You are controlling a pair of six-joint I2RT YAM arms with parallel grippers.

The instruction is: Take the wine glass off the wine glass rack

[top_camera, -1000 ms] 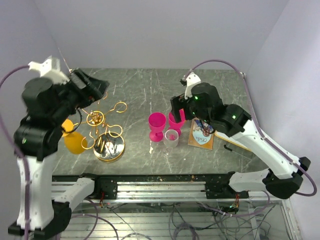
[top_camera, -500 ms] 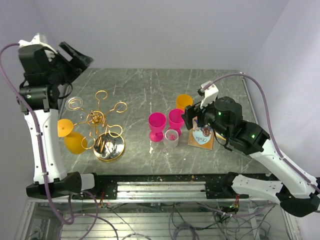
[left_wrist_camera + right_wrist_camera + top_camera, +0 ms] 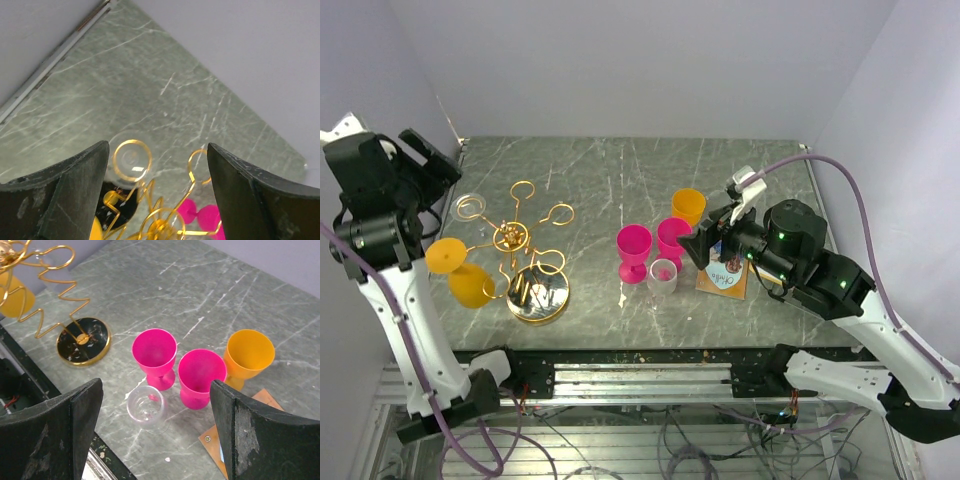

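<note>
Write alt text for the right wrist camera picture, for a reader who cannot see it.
Four glasses stand close together on a grey marbled table: two pink goblets, an orange goblet and a small clear glass. The gold wire rack stands at upper left, and the open right gripper frames the view.

Grey marble table (image 3: 620, 170), brown printed card (image 3: 725, 281)

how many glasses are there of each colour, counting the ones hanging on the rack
pink glasses: 2, both standing
orange glasses: 2, one standing, one hanging on the rack
clear glasses: 2, one standing, one hanging on the rack
total: 6
</note>
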